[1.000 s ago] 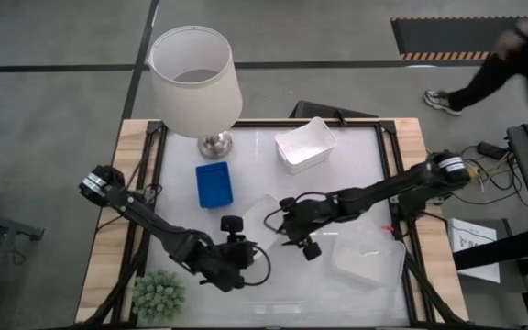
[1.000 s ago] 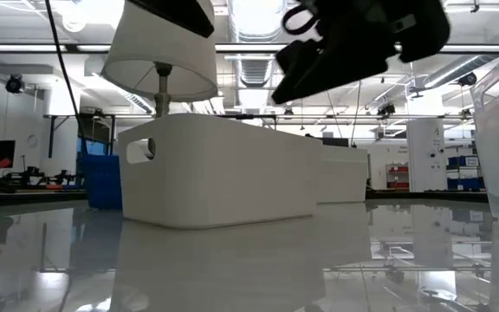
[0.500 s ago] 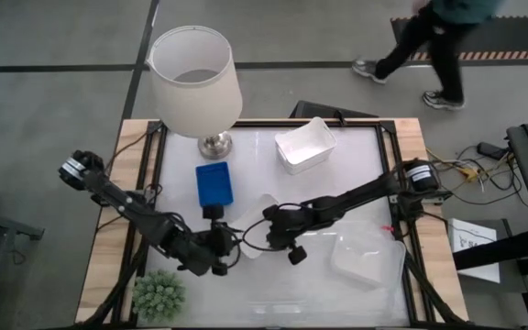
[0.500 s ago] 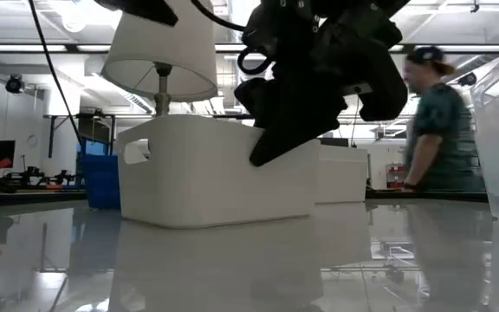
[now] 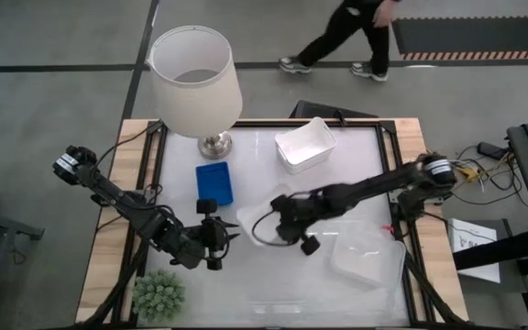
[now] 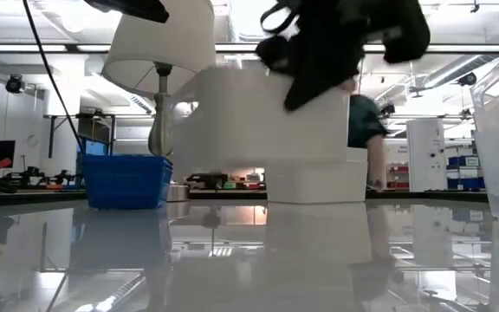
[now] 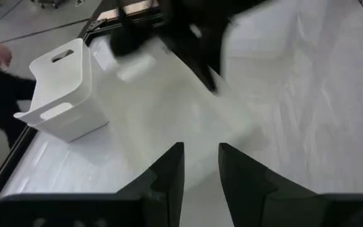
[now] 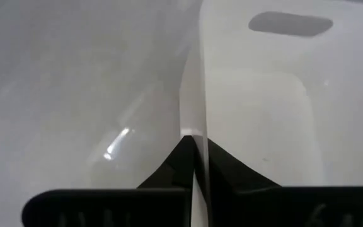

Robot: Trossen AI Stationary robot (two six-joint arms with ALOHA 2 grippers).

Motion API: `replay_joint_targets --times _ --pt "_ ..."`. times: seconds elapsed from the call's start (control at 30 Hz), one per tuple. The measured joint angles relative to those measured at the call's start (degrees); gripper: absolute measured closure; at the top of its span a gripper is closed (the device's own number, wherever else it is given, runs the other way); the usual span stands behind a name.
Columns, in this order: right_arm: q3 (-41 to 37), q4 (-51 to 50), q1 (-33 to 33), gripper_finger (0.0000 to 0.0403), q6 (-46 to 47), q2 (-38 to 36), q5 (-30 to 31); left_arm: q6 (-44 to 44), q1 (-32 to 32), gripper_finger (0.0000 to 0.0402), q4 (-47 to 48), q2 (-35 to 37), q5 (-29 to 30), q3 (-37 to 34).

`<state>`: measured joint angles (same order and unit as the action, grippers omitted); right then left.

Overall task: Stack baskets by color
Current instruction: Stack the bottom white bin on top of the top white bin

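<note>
My right gripper [image 5: 276, 220] is shut on a white basket [image 5: 257, 218] at the table's middle, held up above the tabletop [image 6: 249, 121]. A second white basket [image 5: 305, 145] stands on its base at the far middle, a blue basket [image 5: 214, 183] rests to its left, and a clear basket [image 5: 365, 257] sits near the right edge. My left gripper [image 5: 218, 234] hovers left of the held basket, open, with nothing between its fingers [image 7: 200, 167]. My right gripper grips the top rim of one wall [image 8: 193, 120] of the white basket, one finger inside the basket and one outside. The fingers slant down from the table's right side. The basket is lifted clear of the table, hanging below the fingers.
A lamp with a white shade [image 5: 195, 78] stands at the far left, its metal foot [image 5: 214, 144] just beyond the blue basket. A small green plant [image 5: 159, 293] is at the near left corner. A person walks on the floor beyond the table [image 5: 337, 32].
My right gripper has come down on the white basket's wall, shut on it and raised it off the table, uncovering the blue basket in the low view. My left gripper has drawn back toward the table's left edge, staying open.
</note>
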<state>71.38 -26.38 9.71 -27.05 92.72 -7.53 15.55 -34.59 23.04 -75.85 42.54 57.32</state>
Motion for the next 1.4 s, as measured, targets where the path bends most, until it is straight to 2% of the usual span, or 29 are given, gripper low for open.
replay_joint_targets --times 0.17,0.4,0.53,0.67,0.8,0.97,1.13,1.4 --pt "0.6 -9.7 -6.3 0.0394 -7.7 -9.4 0.0 -1.1 0.0 0.0320 -0.2 0.0 0.0 0.0" --pt "-0.3 -15.8 -23.6 0.0394 -28.1 -18.8 -0.9 -2.9 0.1 0.0320 -2.0 0.0 0.5 0.0" --pt "-0.4 -16.7 -34.8 0.0394 -39.2 -19.6 -7.1 -2.9 0.1 0.0320 -2.0 0.0 1.3 0.0" --pt "-0.4 -17.1 -44.6 0.0394 -44.3 -17.6 -16.0 -2.8 0.1 0.0320 -2.0 0.0 1.4 0.0" --pt "-0.4 -17.2 -51.2 0.0394 -46.1 -14.1 -19.4 -2.8 0.1 0.0320 -2.0 0.0 1.5 0.0" --pt "-0.4 -17.8 -54.2 0.0394 -47.3 -9.5 -24.4 -2.8 0.1 0.0320 -2.0 0.0 2.0 0.0" --pt "-0.1 -18.7 -53.9 0.0394 -48.6 -7.3 -24.6 -2.8 0.1 0.0320 -2.0 -0.1 3.1 0.0" --pt "0.6 -23.1 -52.5 0.0394 -47.5 -7.9 -24.4 -2.9 0.1 0.0320 -2.0 -0.1 3.2 0.0"
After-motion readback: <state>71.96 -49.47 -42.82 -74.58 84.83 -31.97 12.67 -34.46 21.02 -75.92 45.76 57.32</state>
